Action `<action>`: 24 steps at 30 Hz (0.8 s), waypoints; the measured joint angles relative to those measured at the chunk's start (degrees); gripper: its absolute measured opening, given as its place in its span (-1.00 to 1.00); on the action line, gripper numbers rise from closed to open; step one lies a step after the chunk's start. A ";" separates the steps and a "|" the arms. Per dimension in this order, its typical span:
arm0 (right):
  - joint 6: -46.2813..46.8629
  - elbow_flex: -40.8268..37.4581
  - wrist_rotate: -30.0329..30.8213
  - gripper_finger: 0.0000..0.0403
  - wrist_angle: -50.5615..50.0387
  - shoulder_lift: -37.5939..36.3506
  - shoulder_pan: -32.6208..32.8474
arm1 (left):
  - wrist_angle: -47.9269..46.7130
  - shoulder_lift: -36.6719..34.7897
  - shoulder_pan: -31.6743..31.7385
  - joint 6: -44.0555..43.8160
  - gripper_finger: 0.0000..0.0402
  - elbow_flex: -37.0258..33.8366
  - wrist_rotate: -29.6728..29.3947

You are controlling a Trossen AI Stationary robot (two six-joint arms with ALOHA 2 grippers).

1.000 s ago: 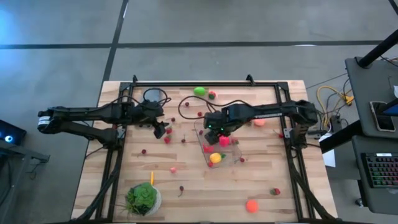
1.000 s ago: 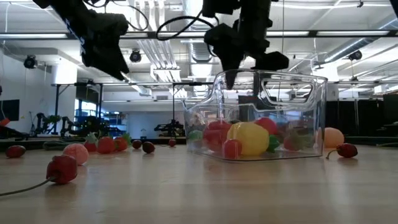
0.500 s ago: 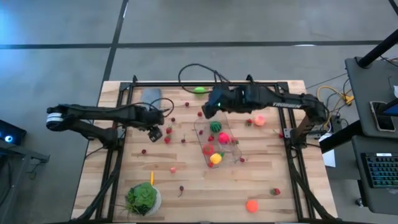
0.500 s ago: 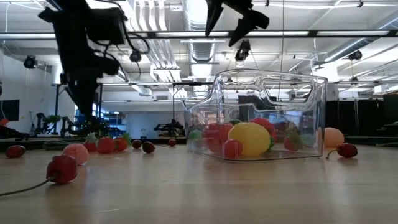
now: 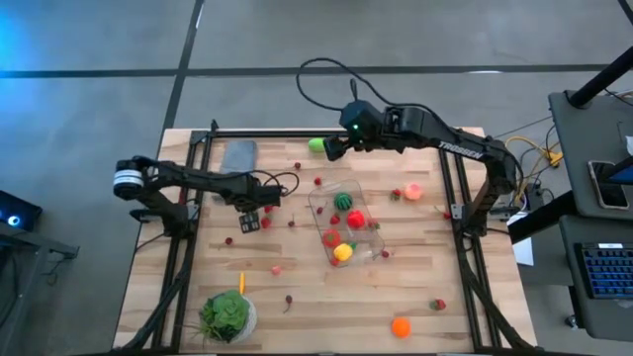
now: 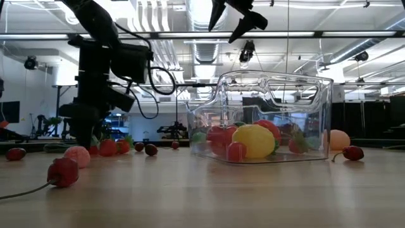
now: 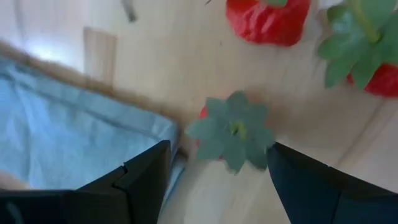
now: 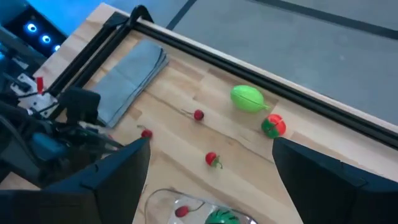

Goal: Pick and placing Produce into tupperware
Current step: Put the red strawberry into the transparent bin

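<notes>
Nearest in the low view, we see a red berry (image 6: 62, 171) on the wooden surface (image 6: 209, 196); the clear rounded tupperware (image 6: 266, 117) partly veils the yellow, red and striped produce (image 5: 342, 251) inside. The left end effector (image 7: 214, 180), lowered to the surface, has fingers spread around a leafy-capped strawberry (image 7: 233, 130), not touching; its red body is mostly hidden. Farther, the right end effector (image 5: 331, 150) hovers open near the green fruit (image 8: 247, 98).
</notes>
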 joint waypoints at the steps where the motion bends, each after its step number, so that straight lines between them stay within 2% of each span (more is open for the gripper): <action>1: 0.06 -0.26 0.00 0.64 0.21 0.00 -0.16 | 0.08 0.36 0.00 0.07 0.24 0.11 0.24; 9: 1.15 -2.19 -0.25 0.64 -0.30 0.11 -0.56 | 4.38 -0.04 0.00 1.75 0.21 -0.41 2.09; 24: 1.11 -2.38 -2.17 0.63 -0.53 0.11 -0.36 | 5.69 0.26 1.70 4.37 -0.15 -0.75 2.57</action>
